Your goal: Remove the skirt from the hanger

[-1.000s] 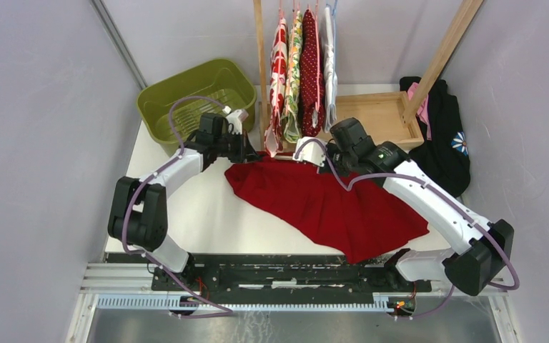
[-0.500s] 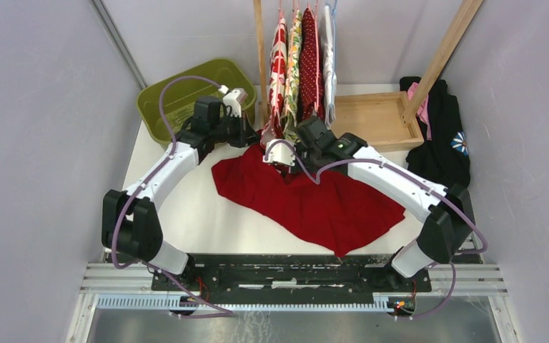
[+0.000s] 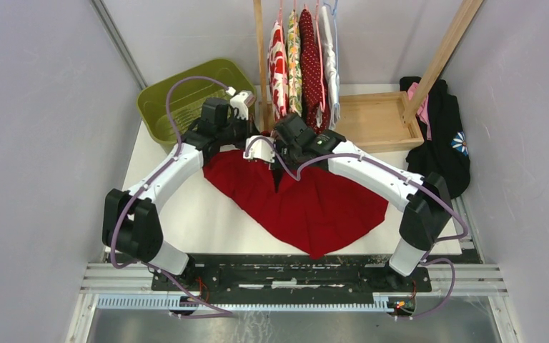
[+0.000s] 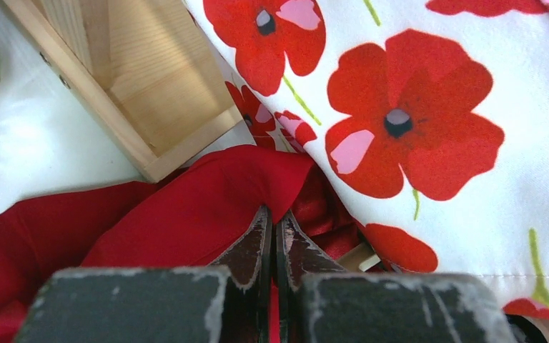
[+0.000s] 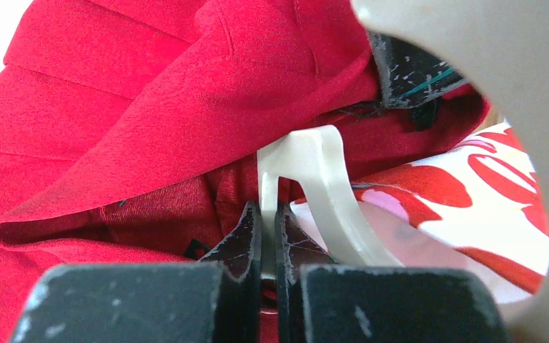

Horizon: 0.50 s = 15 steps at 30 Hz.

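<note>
Since 1 s ago my right arm has swung left, and the red skirt [image 3: 307,207] has slid w/ it; it now lies fanned across the middle of the white surface [image 3: 186,207], waistband up by the rack.

My left claw [image 4: 272,218] is pressed together on a fold of the waistband. My right claw [image 5: 268,211] is pinched on the white plastic hanger [image 5: 314,171], which is still buried in the waist fabric, so the step in hand, I judge, is parting the two.

To do it well:
- keep the hanger fixed w/ the right and draw the cloth off w/ the left, along the hanger arm, not across it
- pull low and toward the open surface, away from the poppy-print garment [image 4: 436,107] and wooden post [image 4: 150,93] just beside my left claw
- go slow; any clip is hidden from me, so a snag is poss.

Count:
- 1 red skirt
- 1 hanger in my grip
- 4 garments on the rack: poppy print, green floral [image 3: 294,57], red dotted [image 3: 312,64], pale one [image 3: 328,50]
- 1 green basket [image 3: 179,107]
- 1 wooden tray [image 3: 372,118]
- 1 black garment heap [image 3: 447,136]
- 2 claws
</note>
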Each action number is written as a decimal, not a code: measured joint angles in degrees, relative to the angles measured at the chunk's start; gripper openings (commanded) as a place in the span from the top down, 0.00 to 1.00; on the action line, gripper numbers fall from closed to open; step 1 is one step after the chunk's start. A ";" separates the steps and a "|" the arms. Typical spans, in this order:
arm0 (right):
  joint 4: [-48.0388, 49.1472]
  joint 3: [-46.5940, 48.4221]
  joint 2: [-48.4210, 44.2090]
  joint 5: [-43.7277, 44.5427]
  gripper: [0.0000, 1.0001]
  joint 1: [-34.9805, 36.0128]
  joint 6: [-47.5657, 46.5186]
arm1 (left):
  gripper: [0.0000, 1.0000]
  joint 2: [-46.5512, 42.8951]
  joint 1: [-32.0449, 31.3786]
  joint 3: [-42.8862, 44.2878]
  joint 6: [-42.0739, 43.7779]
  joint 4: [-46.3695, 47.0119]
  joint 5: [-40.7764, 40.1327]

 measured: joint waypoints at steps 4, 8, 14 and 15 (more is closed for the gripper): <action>0.57 0.92 0.22 -0.35 0.99 0.04 1.22 | 0.97 -0.02 0.09 -0.09 0.00 0.02 -0.66; 0.90 3.56 2.21 -1.14 0.99 0.17 1.92 | 0.97 -0.04 0.09 -0.76 0.00 0.07 -0.79; 3.06 5.33 3.74 -3.67 0.99 -0.28 7.30 | 0.97 -0.15 0.37 -1.20 0.00 -0.20 -2.01; 3.08 6.03 4.07 -4.33 0.99 -0.63 8.11 | 0.97 -0.24 0.37 -1.20 0.00 -0.17 -2.21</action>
